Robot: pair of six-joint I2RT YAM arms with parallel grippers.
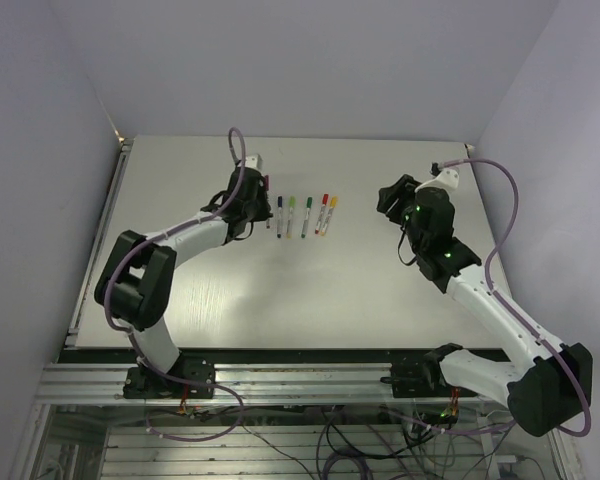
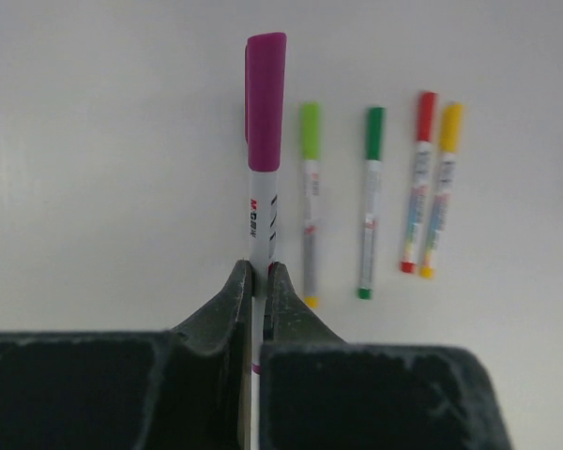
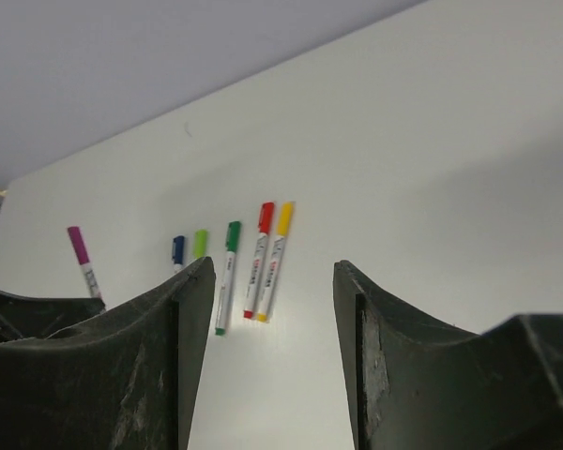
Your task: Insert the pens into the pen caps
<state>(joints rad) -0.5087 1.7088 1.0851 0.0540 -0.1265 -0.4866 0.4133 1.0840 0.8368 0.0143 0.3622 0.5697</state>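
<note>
Dark fingers [image 2: 227, 309] of my left gripper [image 2: 259, 279] fill the bottom of the left wrist view, pinched tight on the white barrel of the purple pen [image 2: 261, 206]. Its long axis runs straight out from the fingers toward the far edge of the tabletop [image 2: 122, 187], with the purple cap [image 2: 265, 103] seated on the far end. Just to its right, five more capped pens lie parallel in the tabletop's far half: blue pen [image 1: 279, 214], light green pen [image 2: 310, 202], green pen [image 2: 370, 202], red pen [image 2: 418, 183] and yellow pen [image 2: 439, 192]. My left arm is right beside that row. My right gripper [image 3: 274, 272] hangs well apart toward the right edge, fingers parted partway and empty. I judge the next move is laying the held pen at the row's left end. On its barrel I read a red mark like "M&G"; the smaller print is too fine.
</note>
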